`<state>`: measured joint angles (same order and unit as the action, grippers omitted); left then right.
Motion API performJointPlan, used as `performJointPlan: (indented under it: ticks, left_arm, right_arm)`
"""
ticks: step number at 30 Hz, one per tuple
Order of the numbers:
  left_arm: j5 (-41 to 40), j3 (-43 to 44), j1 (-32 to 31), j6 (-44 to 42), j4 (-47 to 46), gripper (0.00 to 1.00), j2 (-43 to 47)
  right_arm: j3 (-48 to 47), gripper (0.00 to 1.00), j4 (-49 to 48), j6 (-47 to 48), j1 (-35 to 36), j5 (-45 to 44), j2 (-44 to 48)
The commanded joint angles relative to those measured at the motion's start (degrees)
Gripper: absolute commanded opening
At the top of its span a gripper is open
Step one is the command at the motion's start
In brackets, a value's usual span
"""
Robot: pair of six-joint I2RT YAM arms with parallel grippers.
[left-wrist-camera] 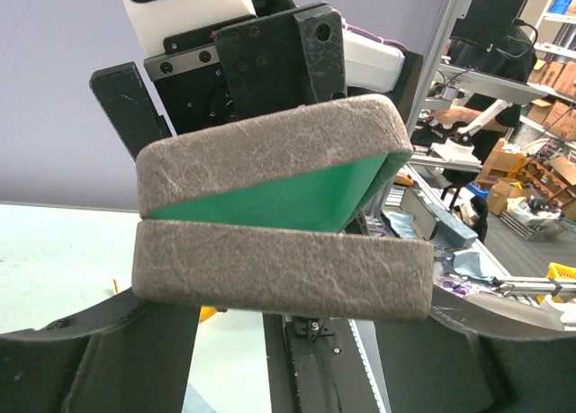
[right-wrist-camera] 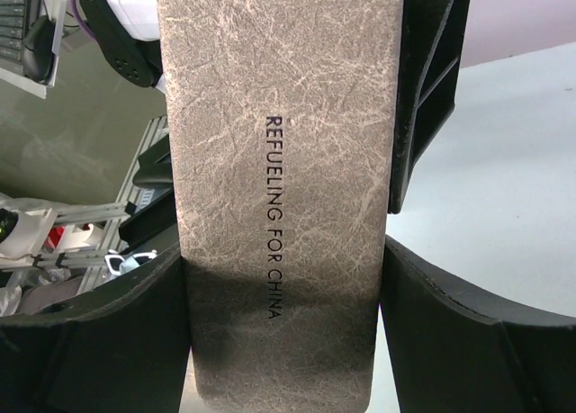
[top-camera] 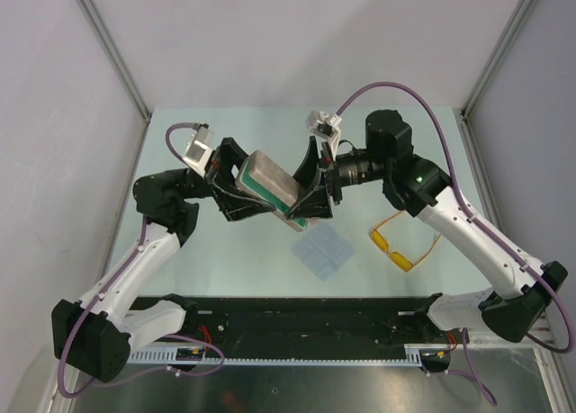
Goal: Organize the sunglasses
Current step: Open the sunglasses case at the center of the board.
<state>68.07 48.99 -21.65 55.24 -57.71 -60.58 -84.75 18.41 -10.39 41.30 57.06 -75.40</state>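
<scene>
With left gripper (top-camera: 236,184) and right gripper (top-camera: 311,193) both clamped on the lifted, half-open grey case (top-camera: 270,181), pry it wider slowly and evenly, leaving the sunglasses (top-camera: 397,247) on the table (top-camera: 234,260) beside the blue cloth (top-camera: 324,252).

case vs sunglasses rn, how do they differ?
Case is off the table, gripped between left pincer and right pincer; sunglasses lie on it, untouched. Case is opaque grey-beige, ajar, green lining showing; sunglasses are translucent yellow-orange. Case is bulkier; sunglasses are thin-framed.
</scene>
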Motion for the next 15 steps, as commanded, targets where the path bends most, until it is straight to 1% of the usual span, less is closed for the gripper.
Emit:
performJointPlan:
  ticks: [1,10,12,15]
  left_arm:
    - [10.59,2.86,-0.24,-4.27,-5.39,0.13,3.97]
    - [12.35,2.78,0.2,-6.29,-5.48,0.11,3.54]
    - [12.17,2.95,0.38,-6.38,-5.48,0.09,3.1]
    - [10.77,3.04,0.99,-6.11,-5.48,0.04,2.57]
  right_arm:
    - [-0.07,0.0,-1.89,-4.72,-3.33,0.77,3.67]
    - [1.08,0.0,-6.28,-9.12,-4.21,3.24,5.35]
    - [1.17,0.0,-6.81,-9.73,-4.21,3.5,5.43]
    - [1.25,0.0,-7.43,-10.61,-4.21,3.85,5.35]
